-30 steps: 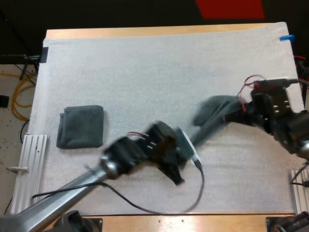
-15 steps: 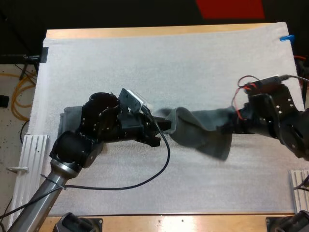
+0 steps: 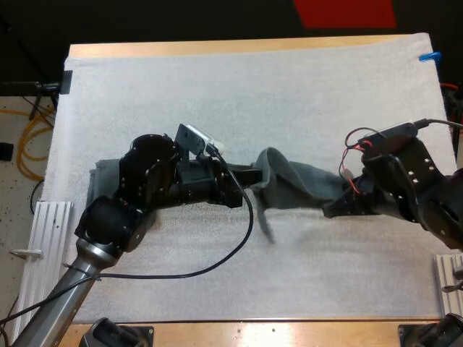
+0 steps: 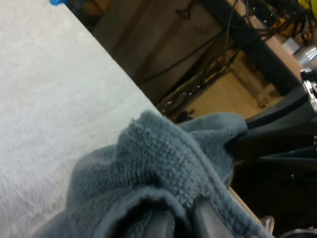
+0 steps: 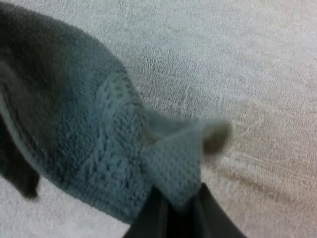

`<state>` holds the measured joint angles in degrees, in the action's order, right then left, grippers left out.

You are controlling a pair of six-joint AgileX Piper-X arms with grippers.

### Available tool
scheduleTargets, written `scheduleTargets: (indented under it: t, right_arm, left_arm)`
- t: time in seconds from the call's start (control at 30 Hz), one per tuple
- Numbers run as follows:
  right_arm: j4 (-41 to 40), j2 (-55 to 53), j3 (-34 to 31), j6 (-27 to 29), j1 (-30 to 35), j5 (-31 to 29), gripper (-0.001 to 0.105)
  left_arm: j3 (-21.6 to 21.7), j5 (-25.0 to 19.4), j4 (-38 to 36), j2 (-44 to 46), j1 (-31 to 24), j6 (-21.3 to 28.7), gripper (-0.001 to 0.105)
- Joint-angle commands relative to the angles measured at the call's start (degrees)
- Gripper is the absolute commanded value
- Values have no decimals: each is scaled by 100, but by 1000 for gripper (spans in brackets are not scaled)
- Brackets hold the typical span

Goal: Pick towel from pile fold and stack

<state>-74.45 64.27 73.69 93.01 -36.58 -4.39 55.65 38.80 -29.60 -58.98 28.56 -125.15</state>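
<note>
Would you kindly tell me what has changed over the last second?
The left gripper lifted the end of the towel it already held and moved toward the far side of the mat; the right gripper kept its grip and drew nearer, so the towel spans between them. The folded towel stayed put.

Held towel point(image 3: 300, 184): dark grey-green terry, raised and drawn out in a sagging band over the middle of the mat point(image 3: 217, 94). One flap droops toward the near edge. Its ends are pinched by the left gripper point(image 3: 255, 176) and the right gripper point(image 3: 334, 206).
Folded towel point(image 3: 103, 177): same colour, lying flat near the mat's left edge, largely hidden.
</note>
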Motion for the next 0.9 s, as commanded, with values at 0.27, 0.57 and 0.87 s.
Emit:
scheduleTargets:
  t: [0.27,0.57,0.87]
  right_arm:
    - [-978,-385,33,-303,-43,567,0]
    - [-1203,-538,33,-458,-43,1708,0]
    - [112,440,-658,-18,-7,1055,0]
  left_arm:
    - [23,-2,-1188,887,-9,106,0]
    - [-99,-295,-1974,1167,335,111,0]
    - [-1223,-1070,-991,486,-175,488,0]
